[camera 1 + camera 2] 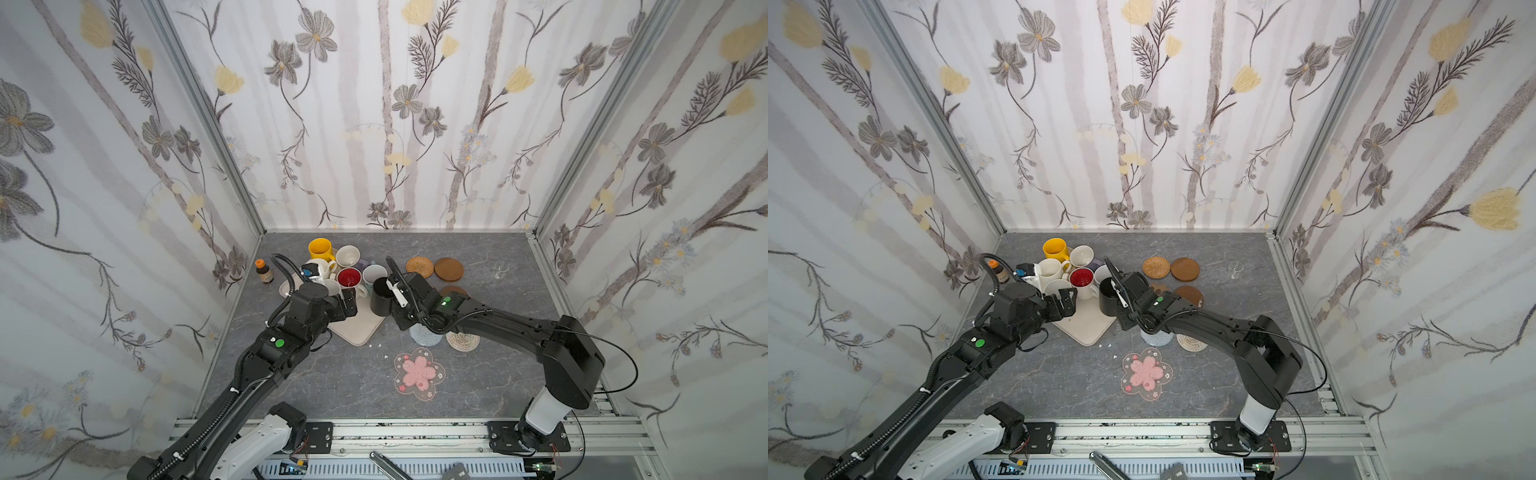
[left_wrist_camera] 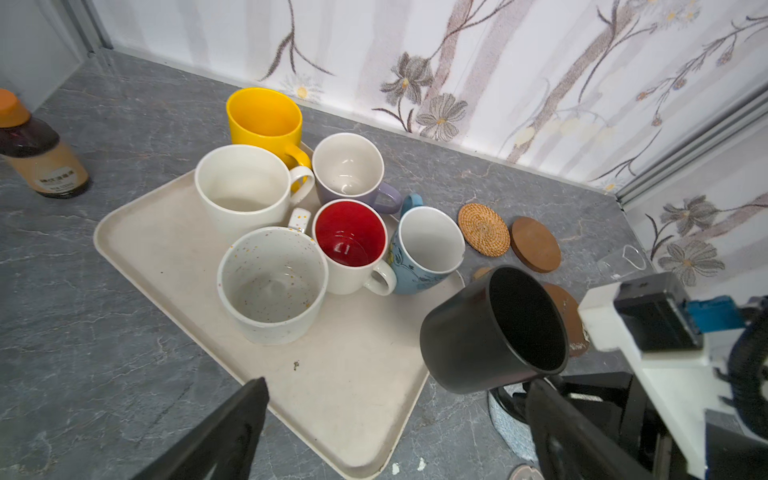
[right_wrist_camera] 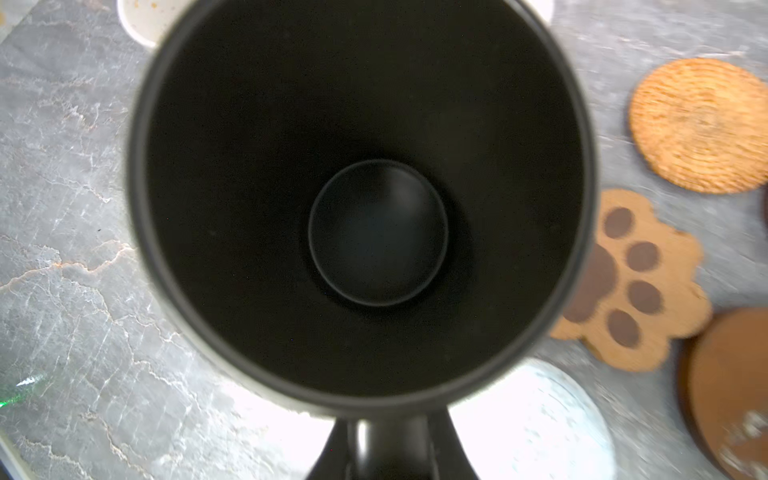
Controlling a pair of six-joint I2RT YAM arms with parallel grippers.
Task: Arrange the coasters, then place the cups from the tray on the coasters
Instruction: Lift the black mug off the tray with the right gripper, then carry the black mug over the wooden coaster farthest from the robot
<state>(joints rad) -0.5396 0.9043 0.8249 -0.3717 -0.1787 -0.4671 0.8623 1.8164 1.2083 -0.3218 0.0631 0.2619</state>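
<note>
Right gripper (image 1: 395,291) clamped on matte black mug (image 1: 380,301), tilted, just beside beige tray (image 1: 357,328); grip point hidden. Left gripper (image 1: 349,305) gapes empty over tray. Knitted grey-blue coaster (image 1: 424,336) half-covered by right arm (image 1: 498,322).

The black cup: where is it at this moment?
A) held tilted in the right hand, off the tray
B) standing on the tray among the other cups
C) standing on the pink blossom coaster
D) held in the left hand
A: the right hand is shut on the black cup, which hangs tilted at the edge of the tray and does not stand on it.
</note>
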